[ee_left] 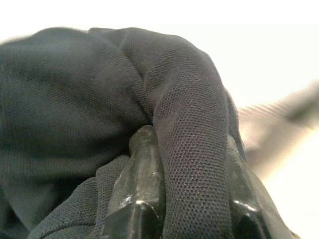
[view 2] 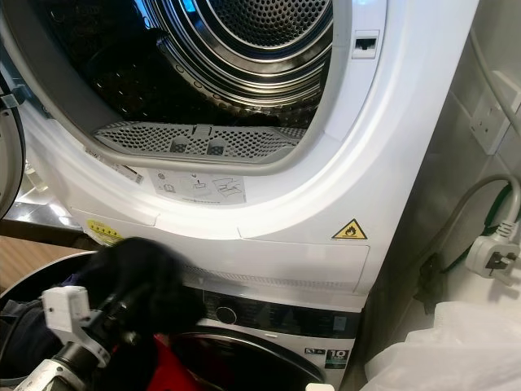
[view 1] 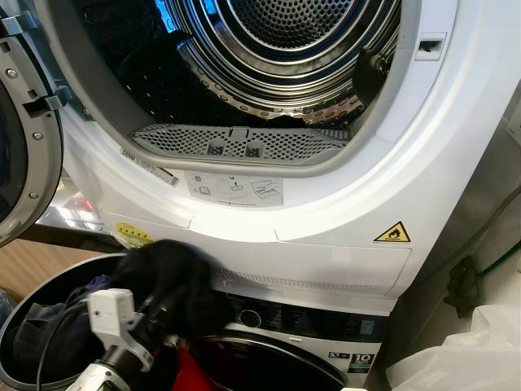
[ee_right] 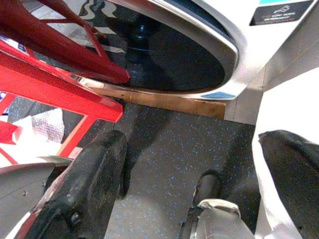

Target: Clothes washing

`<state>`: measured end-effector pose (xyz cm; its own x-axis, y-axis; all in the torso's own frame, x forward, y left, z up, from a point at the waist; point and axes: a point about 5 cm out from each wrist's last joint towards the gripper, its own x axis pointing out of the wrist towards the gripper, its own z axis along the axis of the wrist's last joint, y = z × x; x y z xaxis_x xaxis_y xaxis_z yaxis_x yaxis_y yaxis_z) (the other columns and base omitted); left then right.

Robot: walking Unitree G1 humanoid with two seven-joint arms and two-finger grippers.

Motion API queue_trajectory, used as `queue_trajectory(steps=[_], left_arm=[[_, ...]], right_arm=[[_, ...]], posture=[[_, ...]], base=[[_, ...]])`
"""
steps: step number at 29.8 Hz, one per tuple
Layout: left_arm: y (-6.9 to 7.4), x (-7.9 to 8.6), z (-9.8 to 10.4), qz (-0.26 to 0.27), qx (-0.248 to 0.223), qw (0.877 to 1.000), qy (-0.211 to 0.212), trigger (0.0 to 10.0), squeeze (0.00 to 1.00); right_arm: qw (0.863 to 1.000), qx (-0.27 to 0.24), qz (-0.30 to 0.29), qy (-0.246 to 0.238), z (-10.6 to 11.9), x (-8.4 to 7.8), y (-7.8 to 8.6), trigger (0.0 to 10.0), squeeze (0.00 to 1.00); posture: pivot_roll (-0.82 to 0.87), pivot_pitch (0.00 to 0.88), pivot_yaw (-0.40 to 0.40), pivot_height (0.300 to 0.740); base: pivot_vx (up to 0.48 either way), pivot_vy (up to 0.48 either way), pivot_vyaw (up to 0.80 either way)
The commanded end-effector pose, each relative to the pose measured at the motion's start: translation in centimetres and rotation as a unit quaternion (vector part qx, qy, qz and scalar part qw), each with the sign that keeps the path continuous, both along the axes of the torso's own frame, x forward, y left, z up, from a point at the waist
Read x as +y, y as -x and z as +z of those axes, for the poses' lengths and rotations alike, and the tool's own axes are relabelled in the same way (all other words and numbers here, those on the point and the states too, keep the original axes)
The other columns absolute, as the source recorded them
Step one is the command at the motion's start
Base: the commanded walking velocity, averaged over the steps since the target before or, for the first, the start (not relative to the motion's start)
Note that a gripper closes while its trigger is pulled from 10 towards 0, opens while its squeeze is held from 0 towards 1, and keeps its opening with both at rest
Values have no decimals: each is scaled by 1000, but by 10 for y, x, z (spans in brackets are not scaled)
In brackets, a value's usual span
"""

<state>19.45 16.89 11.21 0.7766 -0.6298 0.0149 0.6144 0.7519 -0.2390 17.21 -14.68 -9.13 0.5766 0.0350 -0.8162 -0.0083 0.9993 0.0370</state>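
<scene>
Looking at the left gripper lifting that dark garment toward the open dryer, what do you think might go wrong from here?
The black garment bunches over the left gripper, so its fingers may stay tangled at release. It hangs well below the dryer opening, so it might catch on the perforated lint filter at the rim, or slip back into the basket.

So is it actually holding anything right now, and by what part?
Yes. The left claw is shut on a dark mesh garment, pinching a bunched fold of the cloth between its fingers. The right claw hangs open, holding nothing.
</scene>
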Motion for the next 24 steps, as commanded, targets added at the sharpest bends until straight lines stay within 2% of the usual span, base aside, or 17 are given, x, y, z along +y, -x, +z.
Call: queue_trajectory(steps=[1, 2, 3, 4, 5, 7, 8, 10, 12, 15, 17, 22, 24], left_arm=[[16, -10, 4, -102, 22, 995, 7, 0, 0], [16, -10, 4, -102, 22, 995, 7, 0, 0], [28, -11, 1, -161, 51, 986, -3, 0, 0], [33, -11, 2, -193, 67, 979, -4, 0, 0], [33, -12, 5, -207, 65, 976, -6, 0, 0], [22, -15, 17, -202, 32, 979, -11, 0, 0], [22, -15, 17, -202, 32, 979, -11, 0, 0], [6, -20, 28, -180, -16, 983, -29, 0, 0], [-9, -32, 54, -193, -82, 977, -45, 0, 0], [-14, -38, 68, -208, -112, 970, -56, 0, 0], [-20, -44, 79, -225, -152, 958, -93, 0, 0], [-31, -53, 107, -253, -222, 934, -119, 0, 0], [-38, -60, 128, -275, -269, 914, -131, 0, 0]], right_arm=[[1000, 3, -1, -10, 0, 6, 0, 10000, 0], [1000, 3, -1, -10, 0, 6, 0, 10000, 0], [1000, 2, -1, -10, 0, 6, 0, 10000, 0], [1000, 2, -2, -9, 0, 5, 0, 10000, 0], [1000, 3, -3, -9, 0, 5, 0, 10000, 0], [1000, 3, -3, -8, 0, 3, 0, 10000, 0], [1000, 3, -3, -8, 0, 3, 0, 10000, 0], [1000, 3, -2, -7, 0, 3, 0, 10000, 0], [1000, 2, -2, -7, 0, 3, 0, 10000, 0], [1000, 2, -3, -8, 0, 3, 0, 10000, 0], [1000, 3, -1, -8, 0, 4, 0, 10000, 0], [1000, 2, 0, -9, 0, 5, -1, 10000, 0], [1000, 0, -2, -10, 1, 5, -2, 10000, 0]], posture=[[135, 0, 110, 740], [135, 0, 110, 740], [135, 0, 111, 740], [135, 0, 111, 740], [135, 0, 111, 740], [136, 0, 108, 740], [136, 0, 108, 740], [137, 0, 107, 740], [135, 0, 104, 740], [136, 0, 103, 740], [141, 0, 97, 740], [139, 0, 98, 740], [138, 0, 97, 740]], base=[[0, 0, 0], [0, 0, 0], [0, 0, 0], [0, 0, 0], [0, 0, 0], [0, 0, 0], [0, 0, 0], [0, 0, 0], [0, 0, 0], [0, 0, 0], [0, 0, 0], [0, 0, 0], [0, 0, 0]])
